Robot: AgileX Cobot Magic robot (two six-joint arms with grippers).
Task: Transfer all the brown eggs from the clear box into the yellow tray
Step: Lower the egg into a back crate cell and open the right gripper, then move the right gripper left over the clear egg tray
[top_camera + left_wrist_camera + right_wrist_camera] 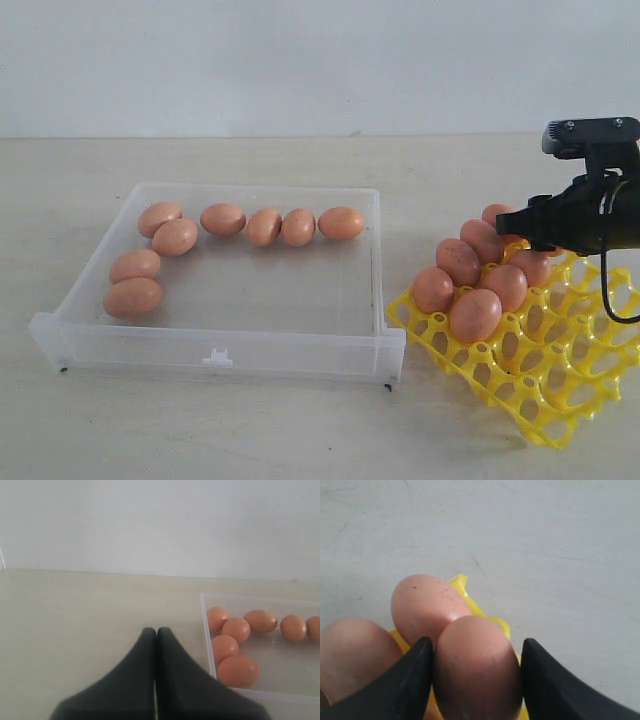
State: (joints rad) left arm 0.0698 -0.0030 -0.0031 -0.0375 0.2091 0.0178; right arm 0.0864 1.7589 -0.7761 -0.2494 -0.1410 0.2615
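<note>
Here the right tool (476, 642) straddled one brown egg (475, 680) with part-open jaws, its long axis along the fingers, in the yellow tray (545, 395); eight more brown eggs (265, 227) lay in the clear box (230, 350), nearer the shut, empty left tool (156, 632)

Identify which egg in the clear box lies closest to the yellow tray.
The rightmost egg of the back row; the other seven lie farther left.

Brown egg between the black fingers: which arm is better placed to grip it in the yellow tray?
Right. The right gripper straddles that egg in the yellow tray; the left gripper sits shut beside the clear box.
</note>
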